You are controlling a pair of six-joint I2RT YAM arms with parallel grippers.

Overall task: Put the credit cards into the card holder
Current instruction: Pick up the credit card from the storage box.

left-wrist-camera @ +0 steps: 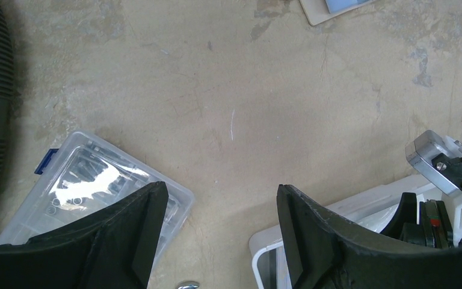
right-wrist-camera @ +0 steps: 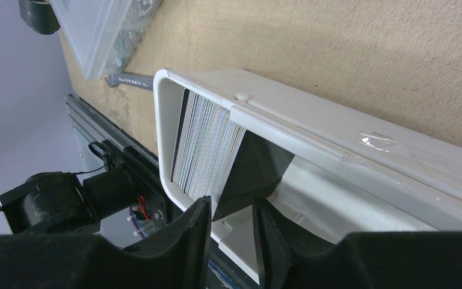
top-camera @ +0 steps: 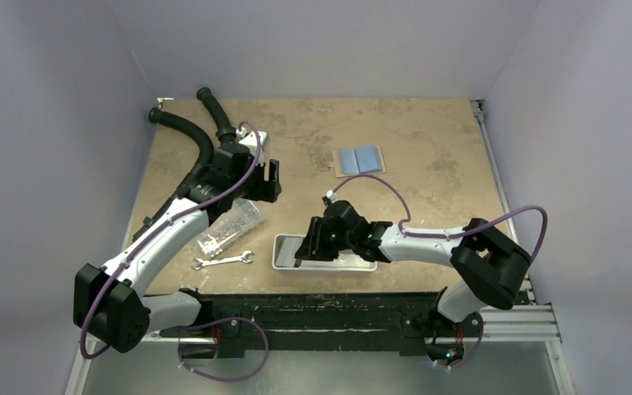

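Right fingers (right-wrist-camera: 186,241) are straddling, narrowly apart, a dark card (right-wrist-camera: 255,168) tilting off the credit cards (right-wrist-camera: 207,141) in the white tray (right-wrist-camera: 313,114); left fingers (left-wrist-camera: 126,235) are hovering wide, empty; the card holder (top-camera: 359,160) is lying open beyond.

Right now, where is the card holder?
Top view: the card holder lies open, far middle of the table, beyond the white tray, right of the left claw.

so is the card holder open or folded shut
Open. The card holder lies spread flat on the table, with both light blue inner panels facing up.
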